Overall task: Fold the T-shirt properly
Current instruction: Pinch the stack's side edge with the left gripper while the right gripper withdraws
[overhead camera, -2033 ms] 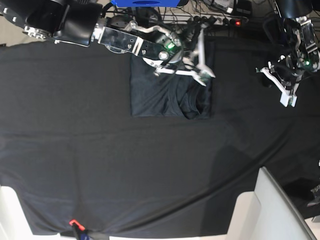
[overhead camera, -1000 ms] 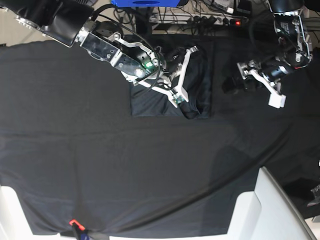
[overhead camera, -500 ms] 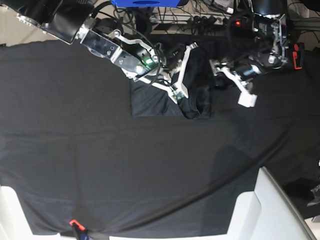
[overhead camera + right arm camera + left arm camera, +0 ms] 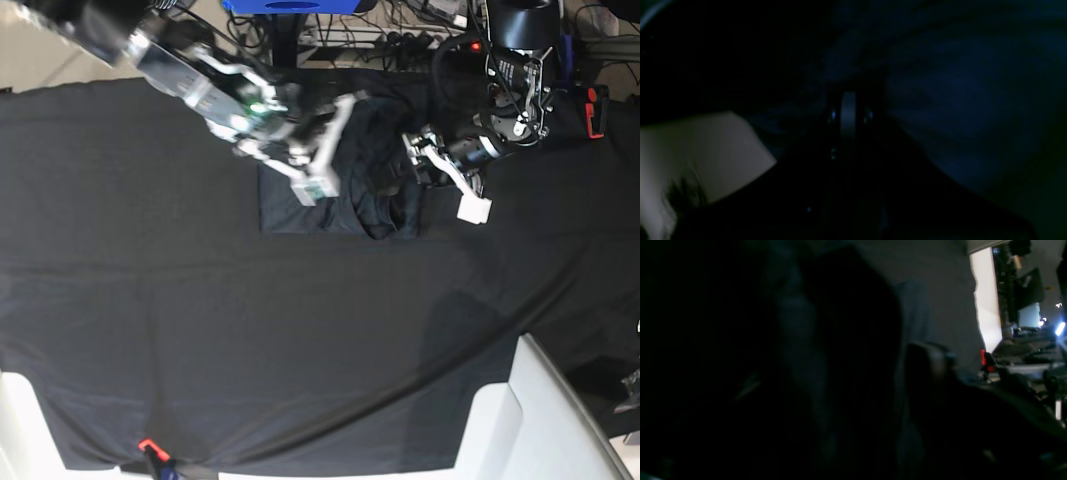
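**Both hands at the folded shirt, far side of the table**

Base view: The dark slate-grey knit T-shirt (image 4: 330, 205) lies as a folded rectangular bundle on the far middle of the table covered with a plain black cloth (image 4: 200, 330), its right edge bunched and rumpled. The right hand (image 4: 322, 150), white-fingered, is over the shirt's upper left part with its two fingers closed. The left hand (image 4: 447, 180) is at the shirt's bunched right edge; one white finger (image 4: 470, 205) points out over the cloth. Whether it grips fabric cannot be told here.

Left wrist view: Very dark. Blurred grey cloth fills most of the frame, close to the lens. The hand's state cannot be told.

Right wrist view: Very dark. Bluish-grey folds of the T-shirt (image 4: 957, 100) fill the right side, close under the camera. Nothing visible is held.
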Motion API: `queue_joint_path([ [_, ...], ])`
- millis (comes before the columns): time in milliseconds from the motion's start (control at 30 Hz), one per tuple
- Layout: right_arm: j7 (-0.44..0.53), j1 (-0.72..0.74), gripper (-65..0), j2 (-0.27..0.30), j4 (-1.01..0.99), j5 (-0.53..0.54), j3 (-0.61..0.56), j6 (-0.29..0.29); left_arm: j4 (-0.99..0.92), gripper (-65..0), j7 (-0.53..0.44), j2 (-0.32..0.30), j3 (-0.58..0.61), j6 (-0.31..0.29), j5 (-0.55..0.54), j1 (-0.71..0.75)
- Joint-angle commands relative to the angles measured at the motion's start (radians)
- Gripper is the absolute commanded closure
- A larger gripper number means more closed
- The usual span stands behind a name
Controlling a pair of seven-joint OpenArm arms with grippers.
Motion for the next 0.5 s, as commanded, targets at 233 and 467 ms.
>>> queue_joint_path([
  [233, 0.165, -0.169, -2.7, 0.067, 0.064, -0.002, 0.389, 0.003, -0.006, -11.8, 0.071, -0.005, 0.006, 0.033, 0.065, 0.011],
  [467, 0.164, -0.237, -2.9, 0.07, 0.061, -0.003, 0.628, 0.007, -0.008, 0.0, 0.074, -0.002, 0.006, 0.033, 0.21, -0.011],
])
